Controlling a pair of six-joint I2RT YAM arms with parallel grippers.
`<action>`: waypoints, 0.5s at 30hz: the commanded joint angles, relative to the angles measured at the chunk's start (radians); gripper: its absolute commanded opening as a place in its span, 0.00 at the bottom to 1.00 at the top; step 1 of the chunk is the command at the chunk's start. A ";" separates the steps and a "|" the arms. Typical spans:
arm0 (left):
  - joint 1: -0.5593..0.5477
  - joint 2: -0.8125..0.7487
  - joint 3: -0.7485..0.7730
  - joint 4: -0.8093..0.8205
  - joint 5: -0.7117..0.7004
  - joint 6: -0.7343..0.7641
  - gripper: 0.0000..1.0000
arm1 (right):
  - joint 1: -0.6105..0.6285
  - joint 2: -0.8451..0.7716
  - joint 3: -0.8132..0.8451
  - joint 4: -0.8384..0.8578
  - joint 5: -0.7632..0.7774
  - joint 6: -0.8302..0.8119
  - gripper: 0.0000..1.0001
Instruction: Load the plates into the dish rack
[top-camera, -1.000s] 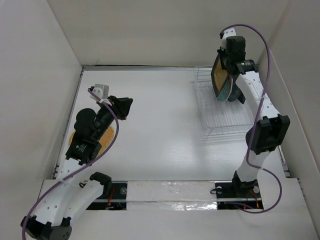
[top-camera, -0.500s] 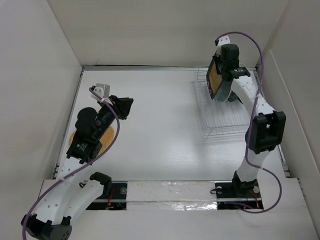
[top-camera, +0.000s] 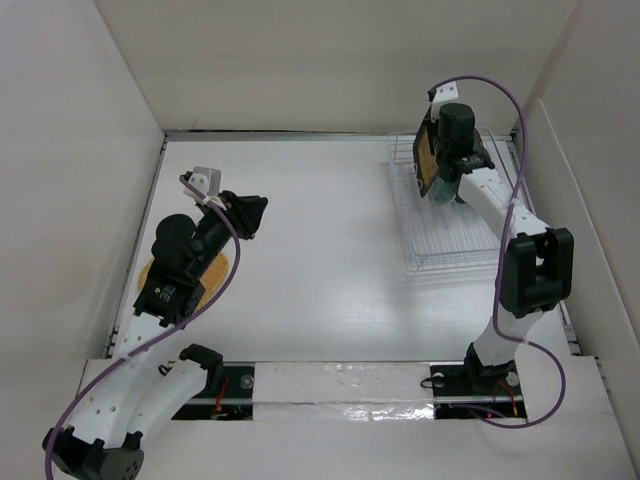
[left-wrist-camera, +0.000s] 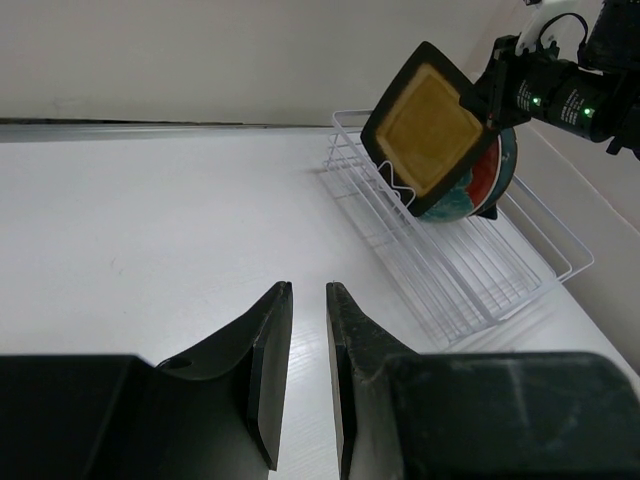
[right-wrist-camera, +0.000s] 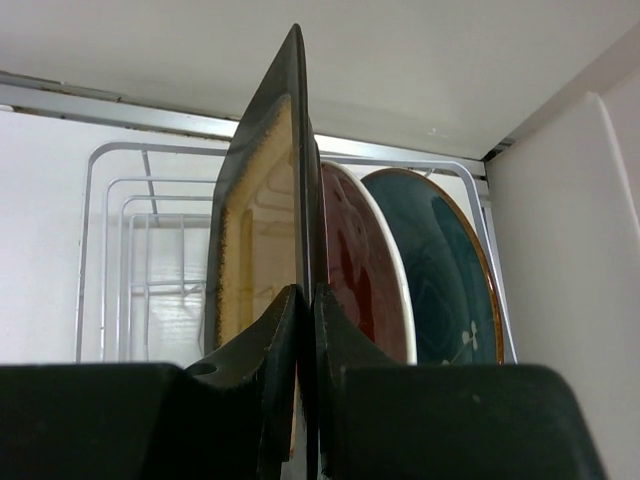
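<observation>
White counter (top-camera: 320, 260), matte and flat, enclosed by a plain white back wall (top-camera: 320, 60), a left wall (top-camera: 70, 180) and a right wall (top-camera: 605, 180), with a thin grey metal rail (top-camera: 280, 134) along its far edge and a glossy white strip (top-camera: 340, 412) along its near edge.

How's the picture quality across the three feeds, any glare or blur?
Top external: even light, but the white dish rack nearly vanishes against the table, and the taped strip at the near edge glints. Left wrist: sharp; the square yellow plate reads clearly. Right wrist: the right gripper is a dark, soft foreground; rack wires look washed out.
</observation>
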 joint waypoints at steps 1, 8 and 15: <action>0.002 -0.005 -0.004 0.046 0.017 -0.009 0.18 | 0.009 -0.040 -0.026 0.114 0.044 -0.036 0.00; 0.002 -0.004 -0.004 0.046 0.020 -0.010 0.18 | 0.032 -0.027 -0.014 0.093 0.053 -0.069 0.00; 0.002 -0.005 -0.004 0.048 0.028 -0.012 0.18 | 0.050 -0.008 -0.007 0.045 0.047 -0.069 0.00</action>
